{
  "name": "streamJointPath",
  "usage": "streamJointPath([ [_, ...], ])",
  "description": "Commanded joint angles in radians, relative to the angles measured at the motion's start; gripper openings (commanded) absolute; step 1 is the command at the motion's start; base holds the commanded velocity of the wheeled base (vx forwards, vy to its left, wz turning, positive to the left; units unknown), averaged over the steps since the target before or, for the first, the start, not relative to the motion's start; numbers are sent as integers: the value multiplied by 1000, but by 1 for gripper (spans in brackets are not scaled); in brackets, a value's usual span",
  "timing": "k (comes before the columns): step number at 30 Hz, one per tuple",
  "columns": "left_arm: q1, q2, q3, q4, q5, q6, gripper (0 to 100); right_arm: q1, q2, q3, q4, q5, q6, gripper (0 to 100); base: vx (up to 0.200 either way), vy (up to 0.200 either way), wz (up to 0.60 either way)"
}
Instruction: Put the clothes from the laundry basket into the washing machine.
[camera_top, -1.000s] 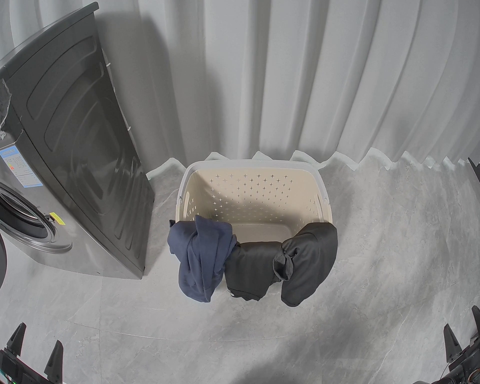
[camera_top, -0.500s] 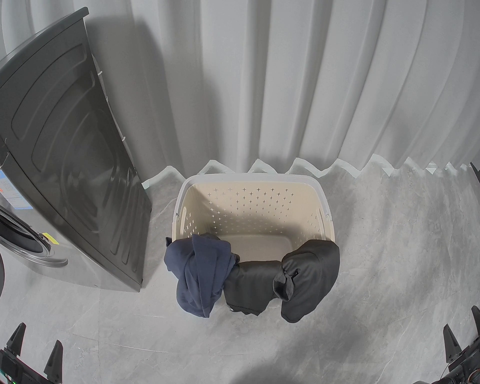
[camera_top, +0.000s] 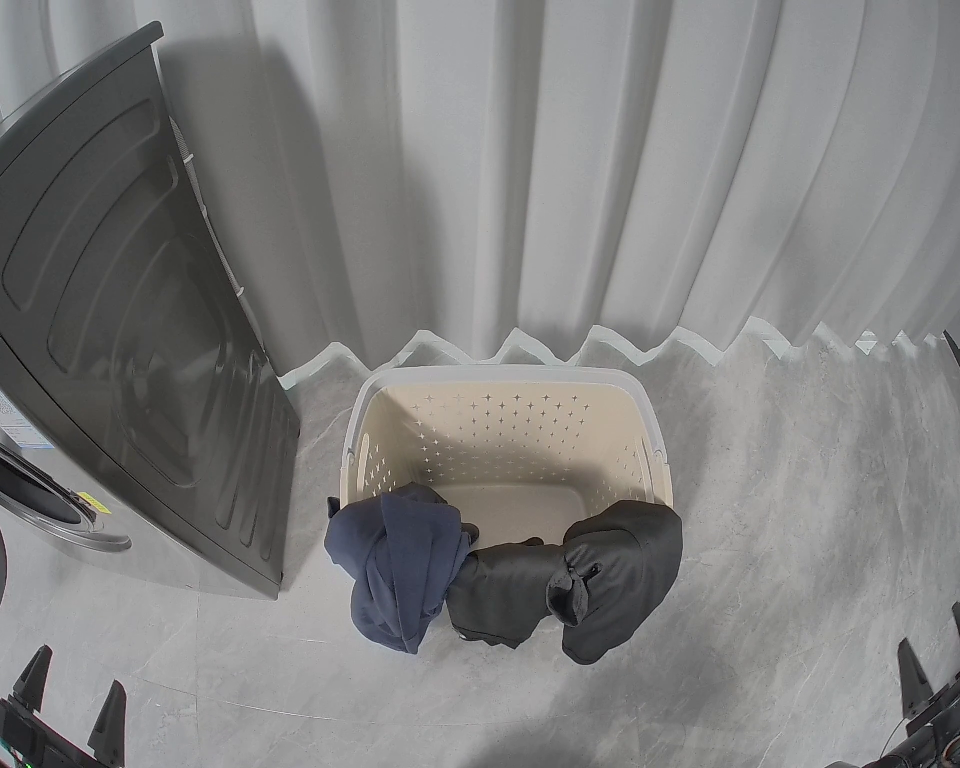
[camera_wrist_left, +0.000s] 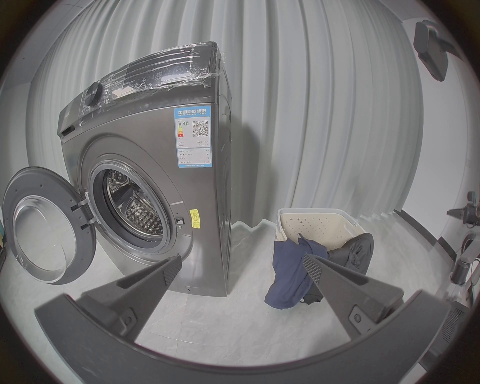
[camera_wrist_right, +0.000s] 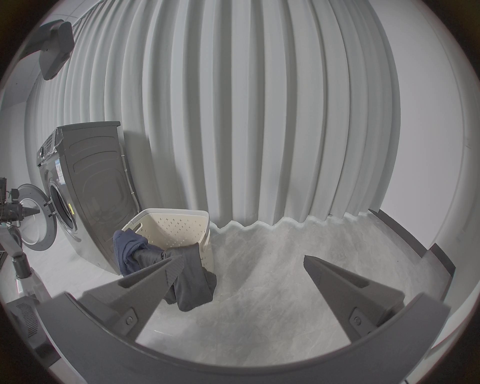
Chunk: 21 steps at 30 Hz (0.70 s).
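1. Grippers first: the left gripper hung low on the robot's left, its fingers spread wide with nothing between them.
2. Over on the other side, the right gripper was just as wide open and just as empty-handed, low on the robot's right.
3. Both were well apart from the laundry basket, which stood on the grey floor straight ahead, its far side close to the white curtain.
4. And the clothes were not in the tub at all: they were slung over the basket's near rim, hanging down its outer wall.
5. A navy garment took the near left corner, bunched at the rim and trailing lowest on that side.
6. Right beside it and touching it, a black garment covered the rest of the near rim as far as the right corner.
7. What showed of the basket's bottom looked bare.
8. To the left of the basket stood the washing machine, its side panel facing the basket with a gap of floor between them.
9. From the left wrist view its round door was swung fully open, and the drum behind it was in plain sight.
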Motion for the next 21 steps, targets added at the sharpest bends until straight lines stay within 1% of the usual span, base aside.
streamJointPath([
  [1,0,-13,15,-1,0,1,100,20,143,-186,42,8,32,100,0,0,0],
  [3,0,-13,15,1,0,1,100,28,258,-160,68,12,70,100,0,0,0],
  [5,0,-13,15,-1,2,1,100,38,407,-114,54,35,127,100,0,0,0],
  [7,0,-13,15,-1,0,1,100,52,530,-112,8,55,157,100,0,0,0],
  [8,0,-13,15,1,0,1,100,55,585,-107,-29,57,165,100,0,0,0],
  [12,0,-13,15,-1,0,1,100,91,781,-71,-235,60,160,100,0,0,0],
  [13,0,-13,15,1,0,1,100,98,801,-68,-255,58,160,100,0,0,0],
  [14,0,-13,15,1,0,1,100,138,900,-58,-336,55,168,100,0,0,0],
  [19,0,-13,15,-1,0,1,100,202,1065,-61,-429,47,171,100,0,0,0],
  [21,0,-13,15,-1,0,1,100,230,1128,-69,-462,37,180,100,0,0,0],
])
